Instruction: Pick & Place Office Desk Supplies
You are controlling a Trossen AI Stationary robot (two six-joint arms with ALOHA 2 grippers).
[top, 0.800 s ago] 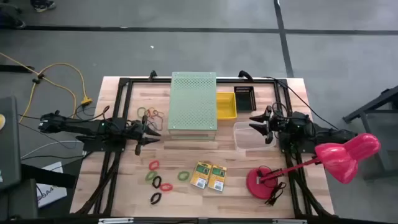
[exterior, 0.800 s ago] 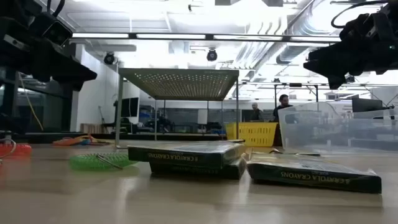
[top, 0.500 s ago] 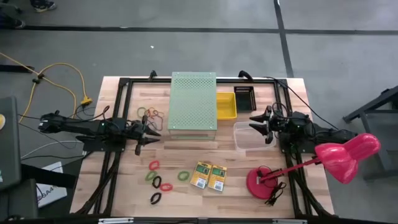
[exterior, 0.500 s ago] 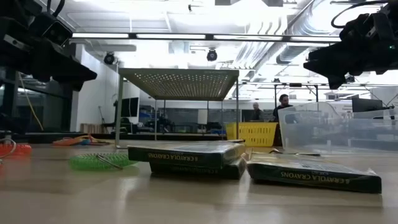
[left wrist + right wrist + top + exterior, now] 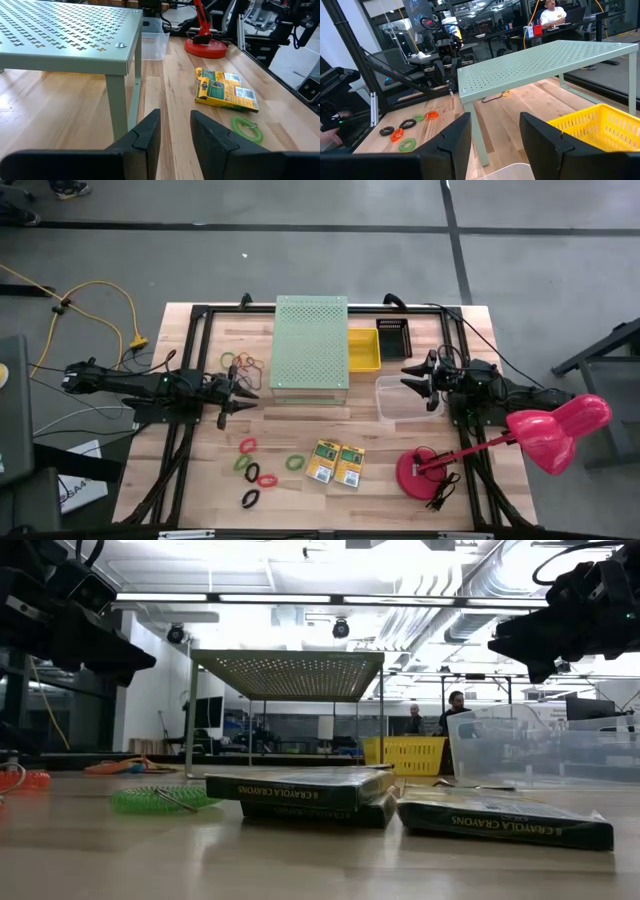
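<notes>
Two flat yellow-and-green crayon boxes (image 5: 335,464) lie side by side on the table near its front edge, also in the left wrist view (image 5: 225,90) and the low view (image 5: 300,790). Several elastic band loops (image 5: 255,472), red, green, orange and black, lie flat to their left; a few more (image 5: 243,363) lie farther back. My left gripper (image 5: 243,394) hovers open left of the pale-green shelf, above the table, nothing between its fingers (image 5: 150,135). My right gripper (image 5: 405,377) hovers open over the clear tub, empty (image 5: 495,140).
A pale-green perforated shelf (image 5: 311,345) stands on legs at the centre back. Right of it are a yellow basket (image 5: 363,350), a black basket (image 5: 393,338) and a clear tub (image 5: 400,402). A pink desk lamp (image 5: 425,472) stands at the front right.
</notes>
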